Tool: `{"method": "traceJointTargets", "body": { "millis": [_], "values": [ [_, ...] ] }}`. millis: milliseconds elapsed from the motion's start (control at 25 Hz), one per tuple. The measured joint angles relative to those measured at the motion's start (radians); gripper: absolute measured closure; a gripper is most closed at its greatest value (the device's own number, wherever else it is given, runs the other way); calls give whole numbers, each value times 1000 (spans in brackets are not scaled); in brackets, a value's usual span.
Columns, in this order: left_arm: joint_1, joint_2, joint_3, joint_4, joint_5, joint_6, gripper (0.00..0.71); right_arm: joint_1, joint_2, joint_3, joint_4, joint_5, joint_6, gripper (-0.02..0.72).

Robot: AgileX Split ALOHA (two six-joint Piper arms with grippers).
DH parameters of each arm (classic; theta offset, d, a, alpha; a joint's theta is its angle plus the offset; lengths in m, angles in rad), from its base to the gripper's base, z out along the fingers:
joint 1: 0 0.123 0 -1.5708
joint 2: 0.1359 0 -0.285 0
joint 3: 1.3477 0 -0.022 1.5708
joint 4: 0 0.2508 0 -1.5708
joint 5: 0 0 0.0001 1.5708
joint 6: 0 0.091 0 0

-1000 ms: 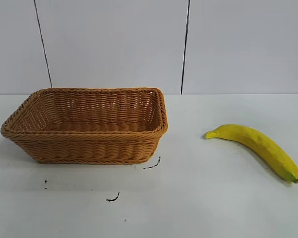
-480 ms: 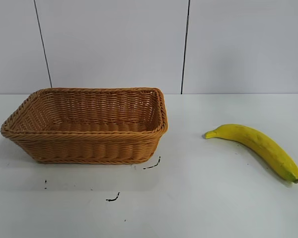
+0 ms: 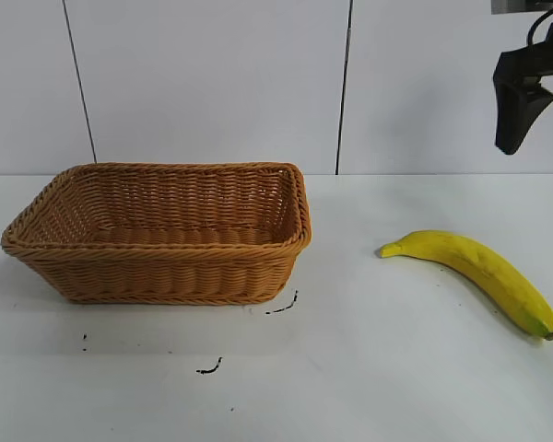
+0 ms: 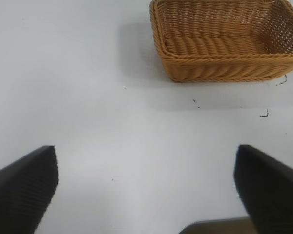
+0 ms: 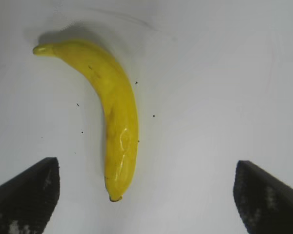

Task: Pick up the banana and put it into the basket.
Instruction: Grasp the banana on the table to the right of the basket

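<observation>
Approach step: right gripper [image 5: 146, 195] above the banana, jaws spread wide, nothing grasped

The long, curved yellow banana [image 3: 475, 270] with its dark greenish tip lies flat on the white table [image 3: 396, 368], well apart from the rectangular light-brown woven wicker basket [image 3: 166, 276], which sits empty toward the left arm's side. The right gripper hangs high over the table near the banana in the exterior view; its wrist view shows the fruit off-centre, nearer one finger [image 5: 27, 195] than the other. The left gripper [image 4: 146, 190] is parked, released, the basket ahead of it. Judged next move: centre the jaws across the banana's thick middle, square the wrist to its long axis, descend, then clench; the curved, smooth skin may roll if pinched off-centre
</observation>
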Motion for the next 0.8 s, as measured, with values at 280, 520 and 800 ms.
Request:
{"method": "traceJointTargets", "body": {
  "millis": [280,520,800],
  "values": [
    [0,0,0,0,0,0,15,3,43,1,-2,-5,0,14],
    [0,0,0,0,0,0,15,3,122,1,-4,-19,0,14],
    [0,0,0,0,0,0,15,-7,226,1,-4,-72,0,14]
  ]
}}
